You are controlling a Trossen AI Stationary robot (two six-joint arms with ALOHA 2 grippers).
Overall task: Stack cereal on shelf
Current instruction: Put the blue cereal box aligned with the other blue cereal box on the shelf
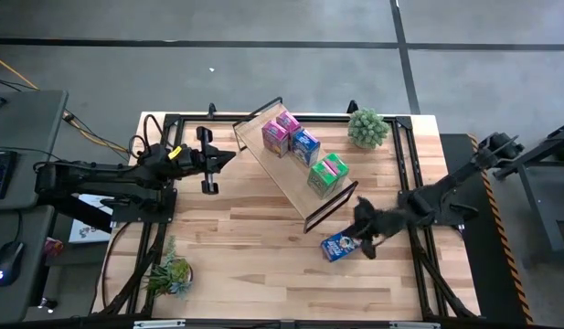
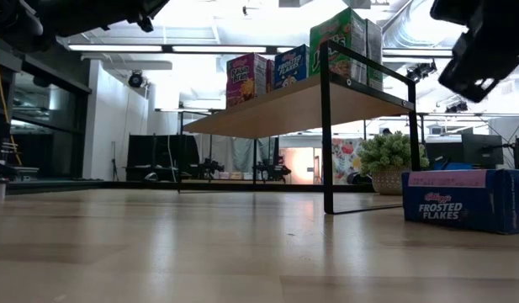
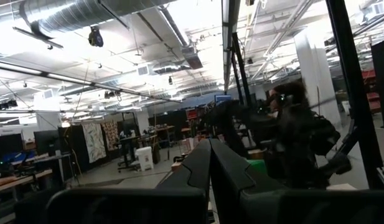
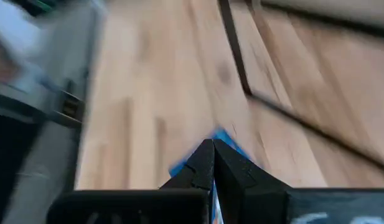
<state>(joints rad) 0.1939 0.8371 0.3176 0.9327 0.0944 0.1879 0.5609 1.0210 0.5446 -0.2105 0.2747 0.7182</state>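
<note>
Blue cereal box [image 2: 465, 200] lies beside shelf [image 2: 301, 105] end frame, right fingers [image 1: 366, 239] closed above.

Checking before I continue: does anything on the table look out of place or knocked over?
One blue cereal box lies flat on the tabletop beside the shelf's end, under the right gripper. The other boxes stand upright on the shelf.

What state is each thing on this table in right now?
Shelf: standing, angled across the table.
Pink box, blue box, green box: upright on the shelf.
Frosted Flakes box: lying on the table.
Right end effector: shut, above that box.
Left end effector: shut, raised beside the shelf.
</note>
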